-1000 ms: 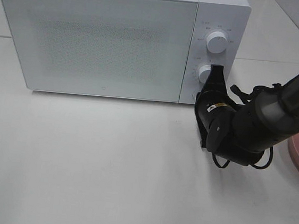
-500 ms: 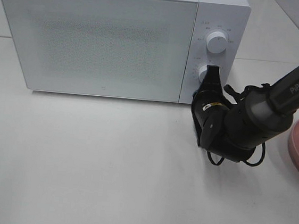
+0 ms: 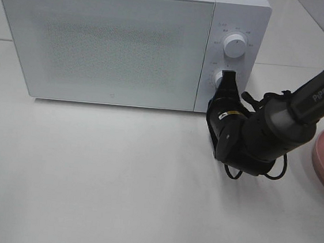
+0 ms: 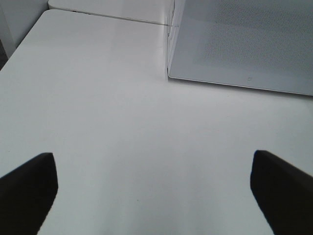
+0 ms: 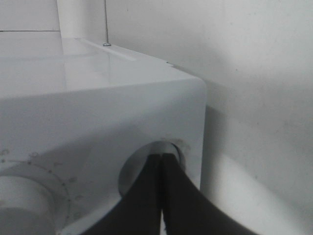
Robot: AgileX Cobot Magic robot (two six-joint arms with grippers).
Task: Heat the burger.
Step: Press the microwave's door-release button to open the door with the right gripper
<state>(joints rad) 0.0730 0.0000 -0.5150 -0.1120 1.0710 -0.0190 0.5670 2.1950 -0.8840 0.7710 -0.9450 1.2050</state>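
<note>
Two arms, right jaws pressed together at microwave (image 3: 101, 39) lower knob (image 3: 218, 78), left jaws spread, empty

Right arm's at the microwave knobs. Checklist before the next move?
1. Is the microwave door closed: ok.
2. Is the right tool shut with its tips at the lower knob: ok; firm contact cannot tell.
3. Setting of the lower knob: cannot tell, the tool covers it.
4. Is the burger inside: cannot tell; not in view, and the door is opaque.
5. Is the left tool open and empty above the table: ok.
</note>
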